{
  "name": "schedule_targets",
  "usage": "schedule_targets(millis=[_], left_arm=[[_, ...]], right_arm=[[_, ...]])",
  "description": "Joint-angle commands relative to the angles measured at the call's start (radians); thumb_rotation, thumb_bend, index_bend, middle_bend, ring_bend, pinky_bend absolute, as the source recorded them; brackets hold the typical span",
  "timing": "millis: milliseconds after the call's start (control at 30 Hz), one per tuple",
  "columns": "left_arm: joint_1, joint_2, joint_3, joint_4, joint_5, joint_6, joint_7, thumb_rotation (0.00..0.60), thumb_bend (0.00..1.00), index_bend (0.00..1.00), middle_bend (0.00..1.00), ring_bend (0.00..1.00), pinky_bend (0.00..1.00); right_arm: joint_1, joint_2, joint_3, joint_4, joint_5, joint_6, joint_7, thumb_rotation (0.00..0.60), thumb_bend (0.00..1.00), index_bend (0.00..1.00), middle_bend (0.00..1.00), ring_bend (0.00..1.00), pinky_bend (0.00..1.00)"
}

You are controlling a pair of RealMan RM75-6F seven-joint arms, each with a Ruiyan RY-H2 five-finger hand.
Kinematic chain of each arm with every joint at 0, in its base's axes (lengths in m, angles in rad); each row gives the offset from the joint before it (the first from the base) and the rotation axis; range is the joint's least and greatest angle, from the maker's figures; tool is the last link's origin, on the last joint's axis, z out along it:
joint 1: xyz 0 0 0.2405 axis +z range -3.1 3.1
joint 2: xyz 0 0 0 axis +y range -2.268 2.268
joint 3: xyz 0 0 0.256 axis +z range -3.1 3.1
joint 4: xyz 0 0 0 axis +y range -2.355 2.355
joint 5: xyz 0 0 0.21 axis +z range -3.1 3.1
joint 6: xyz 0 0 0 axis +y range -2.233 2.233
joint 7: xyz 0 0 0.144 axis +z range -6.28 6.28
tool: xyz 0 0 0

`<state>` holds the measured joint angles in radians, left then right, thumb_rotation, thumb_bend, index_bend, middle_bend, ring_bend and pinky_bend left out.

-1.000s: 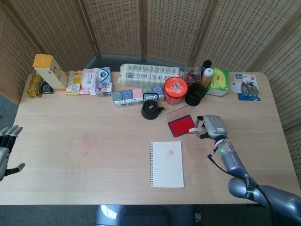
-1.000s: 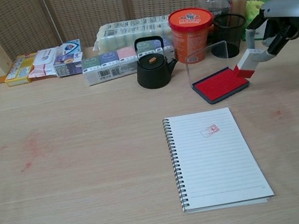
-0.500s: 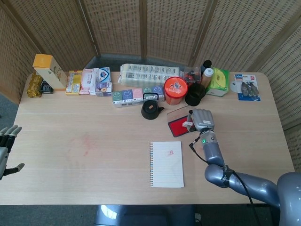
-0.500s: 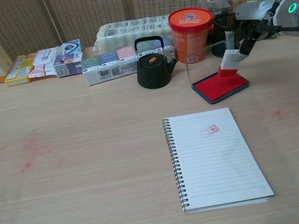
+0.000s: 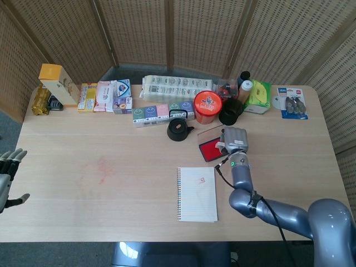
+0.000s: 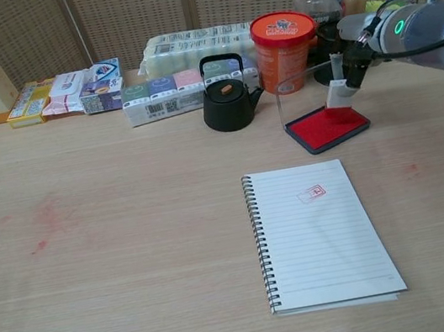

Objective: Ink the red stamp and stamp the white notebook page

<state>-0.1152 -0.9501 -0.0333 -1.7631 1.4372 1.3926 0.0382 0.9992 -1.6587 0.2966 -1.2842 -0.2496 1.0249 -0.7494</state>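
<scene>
From the head view, your right hand (image 5: 234, 139) sits over the right end of the red ink pad (image 5: 210, 149), fingers clamped on the red stamp (image 5: 220, 146), which shows only as a small pale block at the hand's left edge. The white notebook (image 5: 197, 193) lies near and slightly left of that hand, its long axis running far to near, spiral spine on the left. So the coming move, as I judge it, is a lift and a short pull toward you and a little left. Your right hand is the nearer one by far; your left hand (image 5: 8, 179) hovers at the left edge of the worktop (image 5: 111, 189), fingers apart and holding nothing, well away from everything. Count here: one ink pad, one notebook, one stamp, one red mark already on the page (image 5: 201, 179).

From the chest view, the right hand (image 6: 353, 48) holds the stamp (image 6: 337, 95) nearly upright, tilted a little, its lower end touching the red surface of the pad (image 6: 327, 127). The pad's clear lid (image 6: 308, 92) stands raised at its far side. The notebook (image 6: 320, 233) lies just near of the pad, with one stamped mark (image 6: 311, 194) in its far half and the lined space below it bare. The black kettle (image 6: 226, 100) stands left of the pad, the orange tub (image 6: 285, 49) beyond it. The left hand does not show here.
</scene>
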Motion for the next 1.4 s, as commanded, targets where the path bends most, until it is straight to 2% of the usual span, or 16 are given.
schedule_targets(millis=[33,233,600,1400], left_arm=[[-0.001,0.0,-0.001,0.002,-0.003,-0.003,-0.002,0.6,0.0,0.0,0.01,0.0,0.01],[-0.003,0.0,-0.001,0.006,-0.009,-0.008,-0.008,0.6,0.0,0.0,0.01,0.0,0.01],[-0.005,0.0,-0.002,0.011,-0.015,-0.013,-0.015,0.6,0.0,0.0,0.01,0.0,0.01],[-0.006,-0.001,-0.001,0.015,-0.018,-0.018,-0.025,0.6,0.0,0.0,0.01,0.0,0.01]], right_arm=[[0.012,-0.024,0.002,0.031,0.017,-0.005,-0.023,0.6,0.42,0.65,1.0,1.0,1.0],[0.025,-0.062,0.003,0.085,0.047,-0.015,-0.072,0.6,0.42,0.66,1.0,1.0,1.0],[0.021,-0.102,0.023,0.153,0.051,-0.037,-0.089,0.6,0.42,0.66,1.0,1.0,1.0],[-0.004,-0.153,0.049,0.228,0.035,-0.063,-0.115,0.6,0.42,0.67,1.0,1.0,1.0]])
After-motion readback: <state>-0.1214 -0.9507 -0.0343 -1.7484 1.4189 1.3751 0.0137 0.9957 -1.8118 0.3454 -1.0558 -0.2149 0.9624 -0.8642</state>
